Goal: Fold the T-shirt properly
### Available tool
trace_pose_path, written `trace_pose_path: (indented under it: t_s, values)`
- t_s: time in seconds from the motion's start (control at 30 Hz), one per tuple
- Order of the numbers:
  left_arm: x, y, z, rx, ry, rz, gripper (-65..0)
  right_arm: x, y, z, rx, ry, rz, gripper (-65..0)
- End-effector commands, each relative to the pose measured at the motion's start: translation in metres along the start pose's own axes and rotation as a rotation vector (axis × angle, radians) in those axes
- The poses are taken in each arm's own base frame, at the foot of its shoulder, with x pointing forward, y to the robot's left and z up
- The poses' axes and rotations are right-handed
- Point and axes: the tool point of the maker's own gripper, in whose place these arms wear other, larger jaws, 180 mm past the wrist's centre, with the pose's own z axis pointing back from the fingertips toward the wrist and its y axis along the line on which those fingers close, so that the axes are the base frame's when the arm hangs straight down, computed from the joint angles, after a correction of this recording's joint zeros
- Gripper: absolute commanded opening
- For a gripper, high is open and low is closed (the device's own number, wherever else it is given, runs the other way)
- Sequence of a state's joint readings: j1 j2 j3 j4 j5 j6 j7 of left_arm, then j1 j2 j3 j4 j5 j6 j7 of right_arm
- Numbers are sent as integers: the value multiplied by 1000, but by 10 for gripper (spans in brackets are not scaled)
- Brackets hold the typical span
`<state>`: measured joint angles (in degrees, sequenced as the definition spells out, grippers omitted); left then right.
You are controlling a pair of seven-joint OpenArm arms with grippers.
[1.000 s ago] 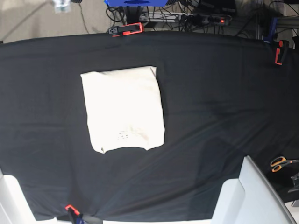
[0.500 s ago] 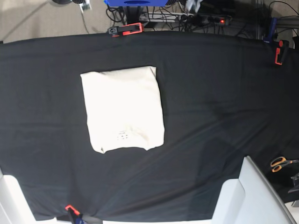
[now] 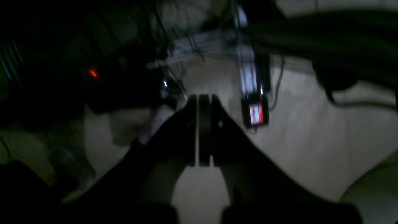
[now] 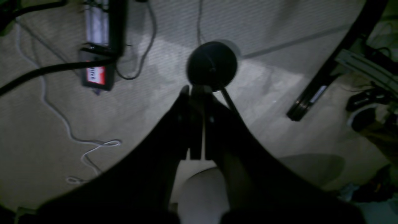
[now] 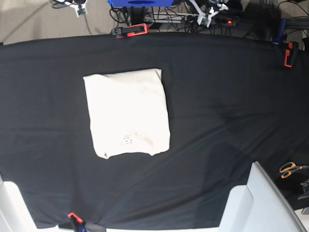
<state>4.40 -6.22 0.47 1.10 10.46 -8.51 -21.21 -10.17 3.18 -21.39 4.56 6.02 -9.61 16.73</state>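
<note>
The left gripper [image 3: 204, 130] was closed, its dark fingers pressed together and holding nothing, pointing down toward the floor. The right gripper [image 4: 199, 124] was likewise closed and empty, also aimed at the floor.

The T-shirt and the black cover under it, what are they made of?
The T-shirt looks like soft cream cotton cloth: matte, faintly wrinkled, with limp rounded corners. The black cover seems a thin woven fabric, dull and gently creased, pinned at the table's edge by an orange clamp.
</note>
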Motion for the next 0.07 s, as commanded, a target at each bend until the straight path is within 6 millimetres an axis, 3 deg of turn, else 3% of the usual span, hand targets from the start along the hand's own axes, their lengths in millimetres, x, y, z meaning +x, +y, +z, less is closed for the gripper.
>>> trace_pose_path:
  t_s: [0.0,0.03]
  values:
    - [-8,3,3,5,15,-5,-650,-7,2,2,1,10,-2,-644]
    - [-7,3,2,5,13,-5,-650,-7,2,2,1,9,-2,-644]
